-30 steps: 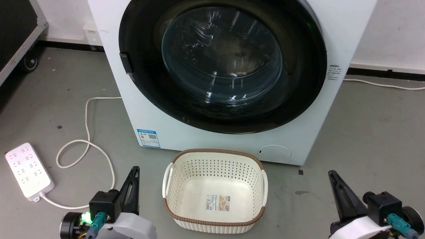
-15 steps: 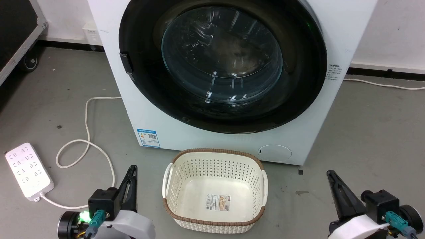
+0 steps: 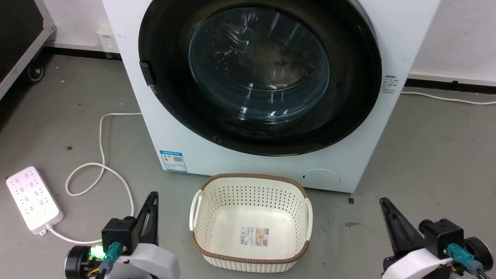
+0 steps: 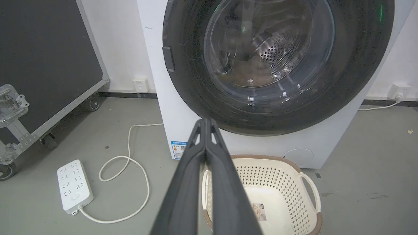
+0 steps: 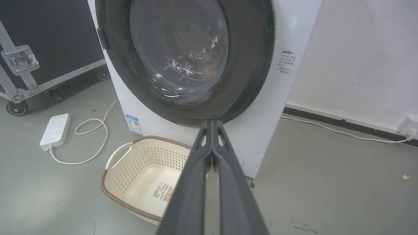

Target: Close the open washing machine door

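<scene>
1. Sitting at 12 o'clock: washing machine (image 3: 201, 155), with the washing machine door (image 3: 259, 77) flat against its white front.
2. Laundry basket (image 3: 252, 176) on the floor just before the machine, between the two grippers.
3. Left gripper (image 3: 154, 197) at 7 o'clock, fingers pressed together, holding nothing; right gripper (image 3: 383, 202) at 5 o'clock, likewise.
4. Power strip (image 3: 33, 199) and looped cord (image 3: 102, 155) at 9 o'clock; black wheeled case (image 3: 19, 38) at 10.
5. Grey floor (image 3: 438, 155) runs wide at 3 o'clock.

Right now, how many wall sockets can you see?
2. One socket sits low on the wall left of the washer; the other right of it, a white cable running to it. Others may hide behind the washer.
</scene>
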{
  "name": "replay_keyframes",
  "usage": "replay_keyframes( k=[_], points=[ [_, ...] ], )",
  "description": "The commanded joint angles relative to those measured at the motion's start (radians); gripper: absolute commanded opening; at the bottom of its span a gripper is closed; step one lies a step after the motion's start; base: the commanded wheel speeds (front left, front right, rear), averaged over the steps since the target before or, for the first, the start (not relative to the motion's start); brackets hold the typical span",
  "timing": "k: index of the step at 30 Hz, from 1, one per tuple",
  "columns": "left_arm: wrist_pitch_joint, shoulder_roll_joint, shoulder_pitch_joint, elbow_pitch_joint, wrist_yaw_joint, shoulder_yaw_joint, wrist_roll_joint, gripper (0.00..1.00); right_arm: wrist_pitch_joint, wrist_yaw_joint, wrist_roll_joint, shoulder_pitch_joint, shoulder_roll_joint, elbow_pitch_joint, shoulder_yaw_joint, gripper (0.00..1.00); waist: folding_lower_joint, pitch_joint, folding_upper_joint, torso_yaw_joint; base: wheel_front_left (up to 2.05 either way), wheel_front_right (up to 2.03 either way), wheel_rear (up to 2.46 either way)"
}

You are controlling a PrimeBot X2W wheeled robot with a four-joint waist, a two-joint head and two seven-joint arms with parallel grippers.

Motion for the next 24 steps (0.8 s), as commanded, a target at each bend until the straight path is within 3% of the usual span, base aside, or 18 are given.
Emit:
replay_keyframes(
  k=[1,24],
  points=[
    [0.005,-0.001,0.007,-0.007,0.008,0.003,0.012,0.0,0.004,-0.001,-0.007,-0.018,0.004,-0.009,0.002,0.0,0.0,0.0,0.0,0.0,0.0,0.0,0.0],
    [0.054,-0.006,0.009,-0.039,0.019,0.019,0.036,0.0,0.054,-0.001,-0.014,-0.026,0.005,-0.03,0.012,0.0,0.0,0.001,0.0,0.0,0.0,0.0,0.0]
  ],
)
